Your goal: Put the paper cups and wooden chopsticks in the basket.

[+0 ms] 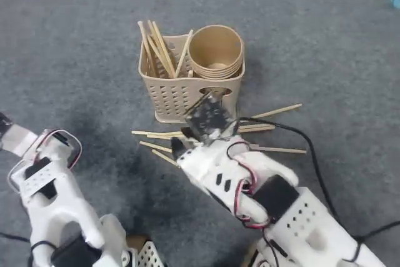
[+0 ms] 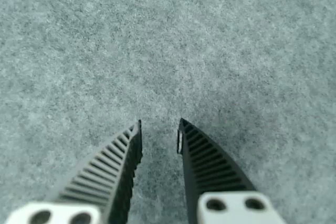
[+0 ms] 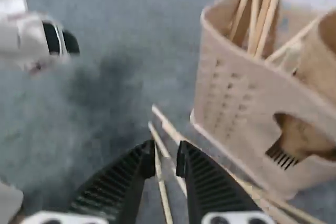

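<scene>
At the far left the left arm (image 1: 47, 186) sits low over the grey carpet (image 1: 75, 60), well apart from everything else; the left gripper (image 2: 159, 124) hangs over bare carpet with its jaws a little apart and nothing between them.

Toward the middle, loose chopsticks (image 1: 156, 136) lie flat on the carpet just in front of the basket (image 1: 172, 95); some fan out leftward, and others (image 1: 275, 112) stick out to the right past the right arm. The right gripper (image 3: 166, 148) is in the air above the left-hand ones; its jaws stand slightly parted with nothing between them. In the high view the same gripper's dark tip is at (image 1: 177, 148), close to the basket's front wall.

The basket stands upright behind; its left compartment holds a bundle of upright chopsticks (image 1: 159, 48) leaning at various angles; its right compartment holds the paper cups (image 1: 215, 51), nested in a stack with the open mouth up.
</scene>
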Action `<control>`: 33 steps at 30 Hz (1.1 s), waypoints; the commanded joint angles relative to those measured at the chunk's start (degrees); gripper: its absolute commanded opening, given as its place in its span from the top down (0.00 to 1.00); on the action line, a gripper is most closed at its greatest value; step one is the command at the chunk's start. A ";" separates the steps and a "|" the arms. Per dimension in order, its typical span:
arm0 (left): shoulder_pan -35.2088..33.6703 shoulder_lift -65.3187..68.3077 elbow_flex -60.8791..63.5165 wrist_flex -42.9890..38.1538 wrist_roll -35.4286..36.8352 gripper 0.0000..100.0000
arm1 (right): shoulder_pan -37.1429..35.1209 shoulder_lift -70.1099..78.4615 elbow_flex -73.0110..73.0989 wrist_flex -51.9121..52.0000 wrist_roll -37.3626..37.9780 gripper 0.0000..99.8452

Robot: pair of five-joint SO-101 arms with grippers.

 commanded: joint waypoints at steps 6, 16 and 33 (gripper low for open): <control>0.70 -0.18 -2.07 -1.58 0.35 0.89 | -0.75 14.81 5.10 -3.12 -0.18 0.92; 2.90 -3.69 0.40 -1.14 -1.05 0.89 | -0.75 36.97 2.20 -12.53 -0.53 0.92; 16.09 -26.29 9.89 13.10 -17.41 0.88 | -3.12 40.84 -1.76 -13.05 -0.35 0.92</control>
